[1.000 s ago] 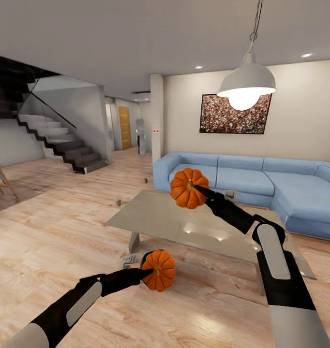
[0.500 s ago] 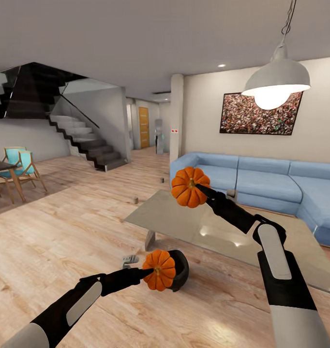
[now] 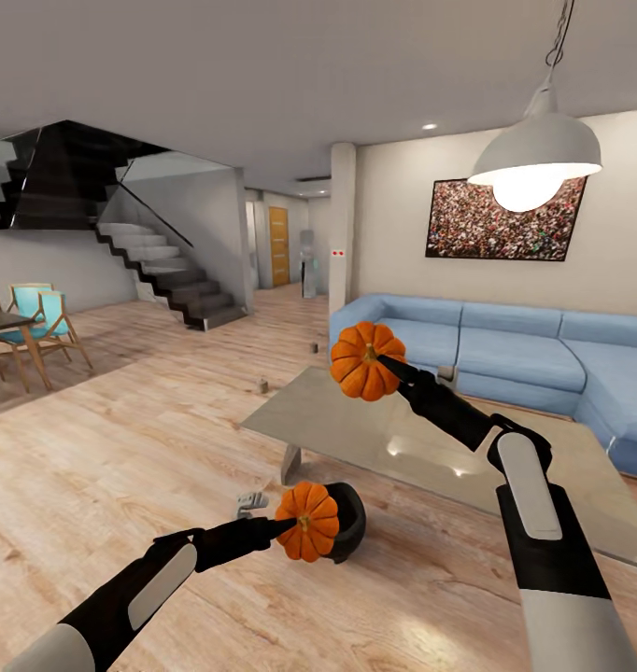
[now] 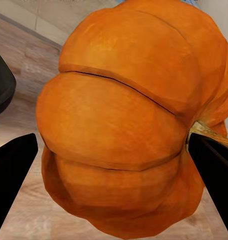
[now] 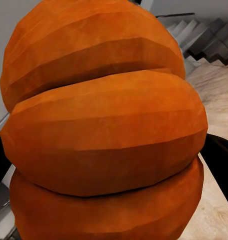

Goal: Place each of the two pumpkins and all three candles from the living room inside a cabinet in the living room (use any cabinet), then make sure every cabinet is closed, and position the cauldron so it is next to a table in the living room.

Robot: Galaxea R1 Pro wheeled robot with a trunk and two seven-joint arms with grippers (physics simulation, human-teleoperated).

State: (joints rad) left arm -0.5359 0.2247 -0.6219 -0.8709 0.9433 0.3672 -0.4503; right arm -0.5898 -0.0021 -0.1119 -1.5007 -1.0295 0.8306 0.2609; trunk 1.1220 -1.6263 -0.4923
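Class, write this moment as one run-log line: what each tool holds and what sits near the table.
left tool: pumpkin | right tool: pumpkin | cauldron: on floor by table | cabinet: unseen

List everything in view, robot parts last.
pumpkins: 2, orange, one in the left tool, one in the right tool
cauldron: 1, black, on the floor by the table corner
table: 1, glossy grey, before the sofa
sofa: 1, light blue, against the wall
lamp: 1, white, hanging, lit
picture: 1, on the wall
stairs: 1, dark, far left
chairs: teal, left edge
left tool: 1, black, shut on a pumpkin
right tool: 1, black, shut on a pumpkin
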